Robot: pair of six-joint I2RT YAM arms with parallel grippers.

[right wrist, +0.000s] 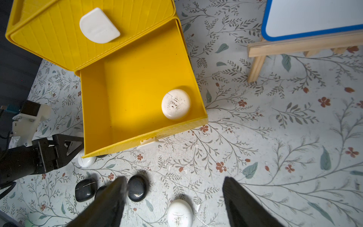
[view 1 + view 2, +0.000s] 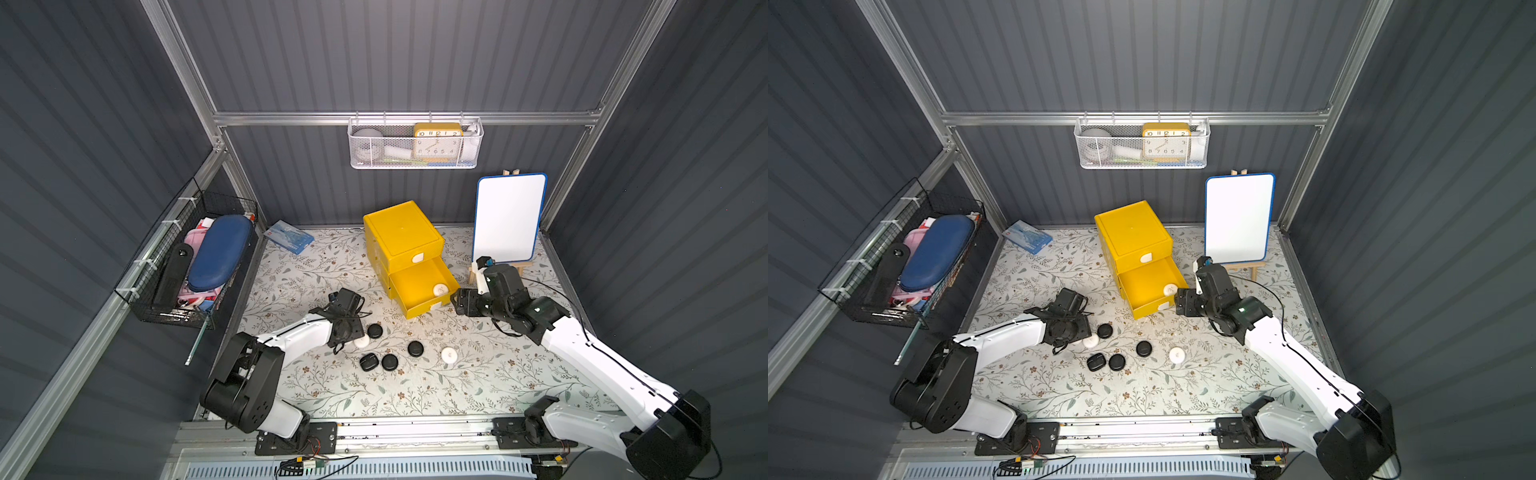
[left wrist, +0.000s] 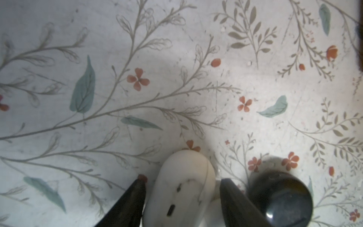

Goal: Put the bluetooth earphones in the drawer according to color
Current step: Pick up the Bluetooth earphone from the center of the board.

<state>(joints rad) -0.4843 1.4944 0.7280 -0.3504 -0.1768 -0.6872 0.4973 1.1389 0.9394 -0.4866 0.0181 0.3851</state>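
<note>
There are two robot arms, a left arm (image 2: 291,336) and a right arm (image 2: 602,357). There is one white board (image 2: 509,216) on a small wooden stand and one yellow box (image 2: 401,232). The lowest drawer (image 2: 428,309) of the box is pulled out. Two wire baskets hang on the walls, a black one (image 2: 174,316) and a white one (image 2: 415,162).

There are four black cases (image 2: 375,331) (image 2: 415,348) (image 2: 390,362) (image 2: 368,362) and four white cases (image 2: 439,289) (image 2: 449,354) (image 2: 361,341). All the black ones lie on the table in front of the box. One white case lies inside the open drawer, near its front corner. The other three white ones are on the table.

The table (image 2: 415,390) has a pale cloth with leaves and little red flowers. Dark grey walls with silver bars stand on three sides.

The left arm reaches low over the table. The left pincer (image 3: 182,179) points down, with one finger on each side of a white case. A black case sits just beside one finger. I cannot tell if the fingers squeeze the white case.

The right arm bends in toward the box. The right pincer (image 1: 175,178) hangs just beside the drawer's front corner. Its fingers are wide apart with nothing between them.
</note>
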